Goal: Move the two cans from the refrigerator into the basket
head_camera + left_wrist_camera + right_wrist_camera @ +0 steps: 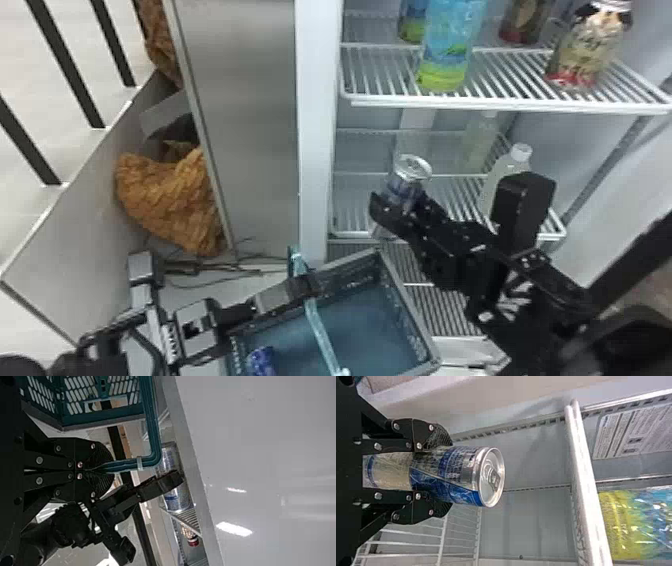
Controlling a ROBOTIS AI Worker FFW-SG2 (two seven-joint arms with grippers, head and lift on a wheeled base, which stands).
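My right gripper (397,210) is closed around a silver-and-blue can (411,170) in front of the lower fridge shelf. In the right wrist view the can (462,473) sits between both fingers of the right gripper (442,471), its lid beyond the tips. My left gripper (304,288) grips the teal handle (320,327) of the basket (407,312), which hangs below and left of that can. A blue can (261,361) lies inside the basket near its left side. In the left wrist view, the handle (152,423) runs into the pinched left gripper (104,468).
Bottles (447,55) stand on the upper wire shelf (500,95), and a clear bottle (505,167) is behind the right arm on the lower shelf. The fridge's side edge (315,150) rises left of the held can. A brown woven item (172,200) lies farther left.
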